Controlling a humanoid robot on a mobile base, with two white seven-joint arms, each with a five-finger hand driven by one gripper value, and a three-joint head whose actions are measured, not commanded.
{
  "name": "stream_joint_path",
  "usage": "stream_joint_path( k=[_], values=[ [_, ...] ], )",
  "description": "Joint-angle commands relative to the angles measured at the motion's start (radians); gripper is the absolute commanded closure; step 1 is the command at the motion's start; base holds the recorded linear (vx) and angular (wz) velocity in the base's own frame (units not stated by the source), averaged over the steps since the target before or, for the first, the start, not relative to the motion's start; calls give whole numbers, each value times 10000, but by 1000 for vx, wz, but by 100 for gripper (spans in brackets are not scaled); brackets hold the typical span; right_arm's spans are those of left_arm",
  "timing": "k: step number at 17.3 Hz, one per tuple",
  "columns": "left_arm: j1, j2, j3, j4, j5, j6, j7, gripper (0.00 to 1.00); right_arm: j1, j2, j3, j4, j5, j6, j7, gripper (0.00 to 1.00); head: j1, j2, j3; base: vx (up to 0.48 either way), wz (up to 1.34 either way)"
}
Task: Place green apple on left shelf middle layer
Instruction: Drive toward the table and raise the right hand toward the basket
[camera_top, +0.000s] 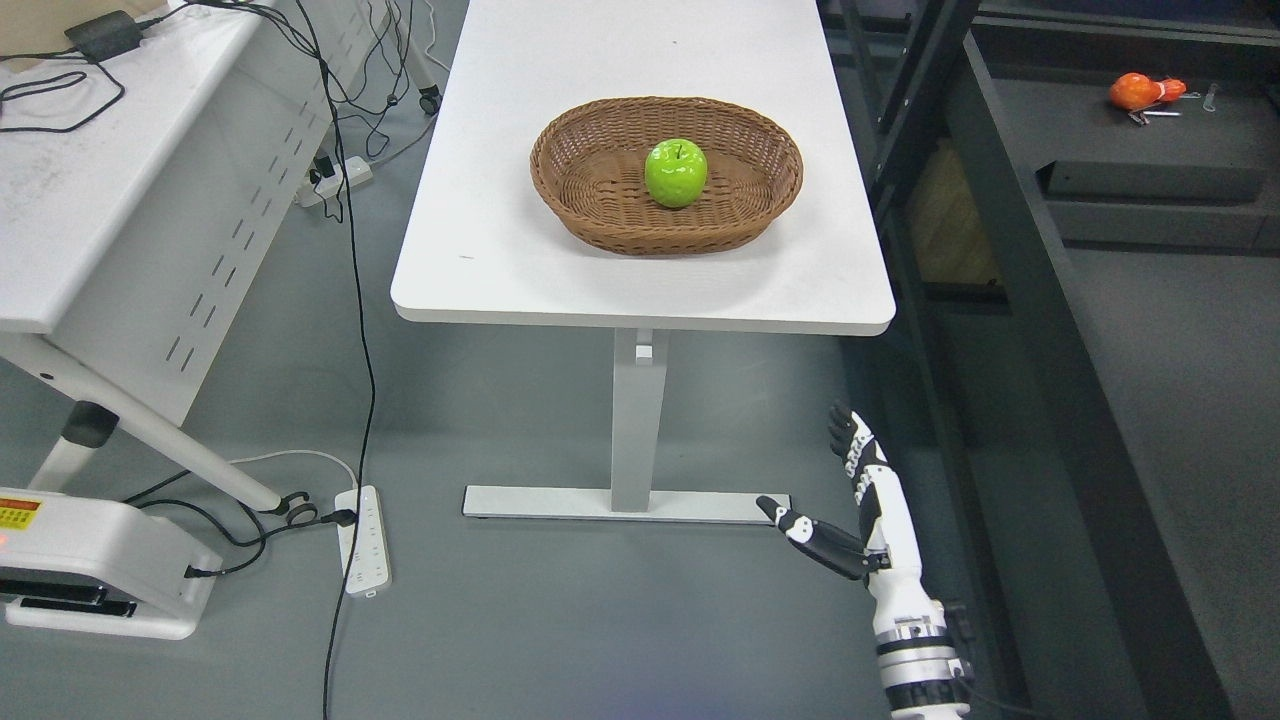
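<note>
The green apple sits stem-up at the middle of the wicker basket, clear of the basket wall on every side. The basket stands on the white table, toward its right half and set back from the near edge. A bare strip of tabletop lies between the basket and the near edge, and a wider bare area lies to its left. On the right the basket rim comes near the table's right edge without overhanging it.

The right hand enters from the lower right, low and below tabletop level, over the grey floor. Its fingers are extended upward and spread, the thumb stuck out to the left, and it holds nothing. It hangs just right of the table foot, well apart from the apple. The left hand does not show.

Immediately right of the table stands a dark shelf frame, its uprights close to the table's right edge, leaving a narrow gap. An orange object lies on a dark surface at the upper right.

To the left, a second white desk carries cables, with a power strip on the floor below. Open floor lies between the two tables.
</note>
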Motion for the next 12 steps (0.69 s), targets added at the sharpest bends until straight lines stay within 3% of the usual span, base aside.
stream_joint_path(
  k=[1, 9, 10, 12],
  values=[
    [92, 175, 0, 0, 0, -4, 6, 0, -10, -175, 41, -58, 1, -4, 13, 0, 0, 0, 0, 0, 0],
    [92, 175, 0, 0, 0, -4, 6, 0, -178, -175, 57, -43, -16, 58, -33, 0, 0, 0, 0, 12, -1],
    [92, 175, 0, 0, 0, -20, 6, 0, -346, -175, 27, -13, 669, 58, -124, 0, 0, 0, 0, 24, -2],
    [92, 175, 0, 0, 0, -4, 6, 0, -501, -656, -35, -12, 4032, 88, -1176, 1, 0, 0, 0, 35, 0]
  ],
)
